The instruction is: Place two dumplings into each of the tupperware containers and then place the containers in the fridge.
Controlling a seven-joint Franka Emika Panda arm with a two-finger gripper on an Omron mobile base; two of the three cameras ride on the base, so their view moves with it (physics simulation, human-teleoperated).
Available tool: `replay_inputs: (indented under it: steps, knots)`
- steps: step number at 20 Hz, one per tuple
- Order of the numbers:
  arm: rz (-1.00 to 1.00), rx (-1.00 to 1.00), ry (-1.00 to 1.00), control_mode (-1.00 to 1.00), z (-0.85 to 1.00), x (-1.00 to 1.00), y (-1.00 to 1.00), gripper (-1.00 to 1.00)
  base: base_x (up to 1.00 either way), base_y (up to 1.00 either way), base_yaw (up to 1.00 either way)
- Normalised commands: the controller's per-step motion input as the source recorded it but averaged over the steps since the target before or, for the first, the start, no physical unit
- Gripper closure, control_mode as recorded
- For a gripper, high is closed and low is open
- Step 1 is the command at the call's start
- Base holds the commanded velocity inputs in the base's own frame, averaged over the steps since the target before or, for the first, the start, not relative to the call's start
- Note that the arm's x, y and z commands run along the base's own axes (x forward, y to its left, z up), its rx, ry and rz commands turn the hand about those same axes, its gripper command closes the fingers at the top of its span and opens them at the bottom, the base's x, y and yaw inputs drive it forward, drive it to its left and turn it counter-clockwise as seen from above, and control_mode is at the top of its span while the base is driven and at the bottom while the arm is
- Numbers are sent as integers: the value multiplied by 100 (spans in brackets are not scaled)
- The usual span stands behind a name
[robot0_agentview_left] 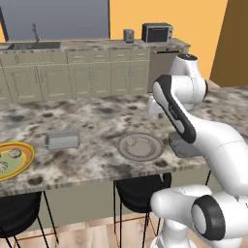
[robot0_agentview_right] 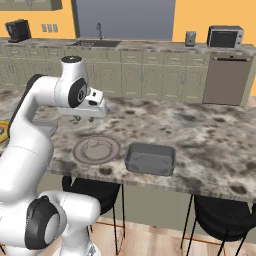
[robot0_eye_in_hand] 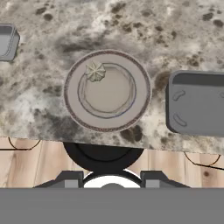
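Marbled counter (robot0_eye_in_hand: 144, 26) stretched under the hand, which hung above the round plate (robot0_eye_in_hand: 107, 90) looking straight down. Largest near it, one container (robot0_eye_in_hand: 197, 103) sat just beside the plate at three o'clock in the hand view, its long axis running across that view; the other container (robot0_eye_in_hand: 8, 41) lay well apart at ten o'clock. Smallest, one dumpling (robot0_eye_in_hand: 95, 71) rested inside the plate at eleven o'clock of its centre, so the gripper (robot0_eye_in_hand: 112, 178) would likely need to descend slightly off-centre that way. Its jaws stood part-spread with nothing between them.
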Motion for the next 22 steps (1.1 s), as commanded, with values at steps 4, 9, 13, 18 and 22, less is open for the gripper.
replay_inputs:
  steps: [4,9,13,18,22]
  knots:
    - [0,0,3,-100,-2,-2,1,-100,0,0,0]
    - [20,0,14,-100,-9,-5,86,-100,0,0,0]
    - [33,0,21,-100,-17,0,100,-100,0,0,0]
    - [26,0,21,-100,-24,9,100,-100,0,0,0]
    - [18,0,19,-100,-26,14,100,-100,0,0,0]
